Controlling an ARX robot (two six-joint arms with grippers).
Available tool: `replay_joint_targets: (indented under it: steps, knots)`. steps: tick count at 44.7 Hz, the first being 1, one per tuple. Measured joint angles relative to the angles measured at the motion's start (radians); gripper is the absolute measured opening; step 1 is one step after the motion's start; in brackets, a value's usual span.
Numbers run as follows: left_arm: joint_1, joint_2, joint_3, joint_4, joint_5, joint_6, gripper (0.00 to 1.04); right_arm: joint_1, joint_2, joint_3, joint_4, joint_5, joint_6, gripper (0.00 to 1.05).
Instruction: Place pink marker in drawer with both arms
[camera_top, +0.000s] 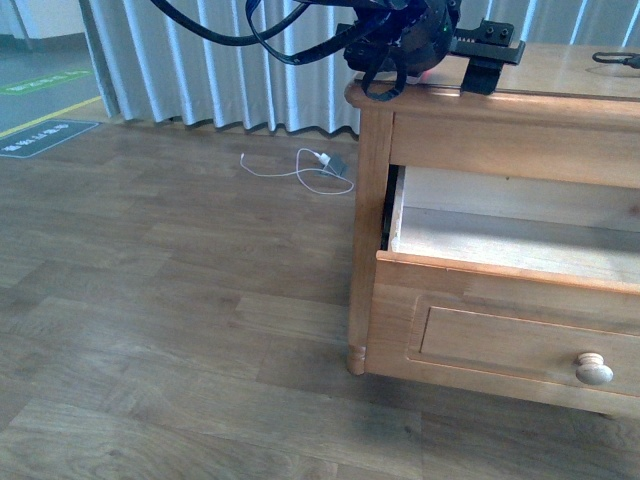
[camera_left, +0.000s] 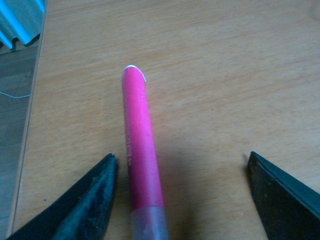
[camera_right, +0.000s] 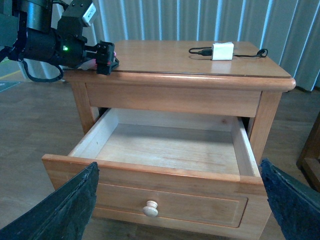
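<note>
pink marker (camera_left: 141, 145) on dresser top (camera_left: 225, 75) inside wide-spread left gripper (camera_left: 181, 156), charger (camera_right: 222, 50) well apart

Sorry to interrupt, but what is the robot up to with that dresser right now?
The left pincer is open over the dresser top, straddling the pink marker, which lies flat there, not yet gripped. The drawer stands pulled out, without the marker in it. The right pincer is open in front of the drawer, holding nothing.

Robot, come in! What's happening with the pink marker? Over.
Left gripper jaws open, straddling pink marker on dresser top. Right gripper jaws open, empty, facing open drawer. Nothing in the way.
</note>
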Motion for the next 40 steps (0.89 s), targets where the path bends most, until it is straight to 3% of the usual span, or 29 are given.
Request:
replay_joint_targets:
  steps: [9,17,24,40]
  knots:
    - [-0.001,-0.027,-0.045,0.006,0.002,0.001,0.5,0.0,0.0,0.0,0.0,0.0,0.0,0.96]
    - [0.016,-0.08,-0.143,0.05,0.01,0.005,0.16,0.0,0.0,0.0,0.0,0.0,0.0,0.96]
    - [0.025,-0.151,-0.271,0.124,0.032,0.008,0.15,0.0,0.0,0.0,0.0,0.0,0.0,0.96]
    - [0.011,-0.434,-0.714,0.33,0.247,0.043,0.14,0.0,0.0,0.0,0.0,0.0,0.0,0.96]
